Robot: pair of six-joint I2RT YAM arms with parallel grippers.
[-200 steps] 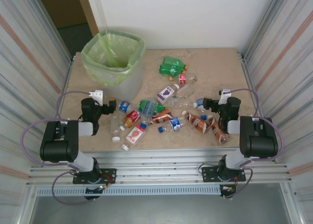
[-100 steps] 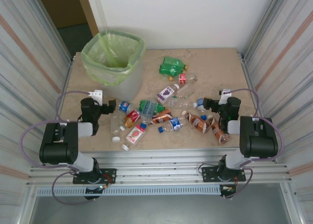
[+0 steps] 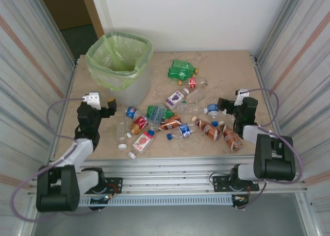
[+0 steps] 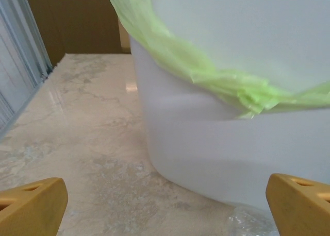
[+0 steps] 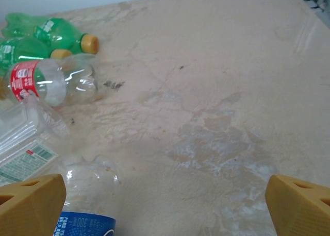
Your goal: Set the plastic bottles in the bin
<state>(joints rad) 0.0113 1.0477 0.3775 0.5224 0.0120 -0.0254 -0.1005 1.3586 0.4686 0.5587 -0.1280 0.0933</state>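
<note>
On the marble tabletop point(image 3: 232, 71), crushed plastic bottles point(image 3: 170, 120) lie scattered mid-table, the green-lined bin point(image 3: 138, 86) stands far left, and the left gripper point(image 3: 110, 107) and right gripper point(image 3: 223, 104) gape wide, holding nothing.

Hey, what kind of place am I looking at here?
Likely a robot test cell: robot arms mounted at a stone-look table, ribbed metal walls, crushed bottles scattered near a lined bin.

Left arm point(image 3: 85, 128), right arm point(image 3: 247, 120): black blocky joint housings, pale grey tube links. Lilac cables point(image 3: 66, 99) loop from each. White camera blocks point(image 3: 93, 98) at wrists. Black base plates point(image 3: 100, 186) at near edge. Fingertips point(image 4: 32, 207): ochre-yellow wedges, oval recesses.
</note>
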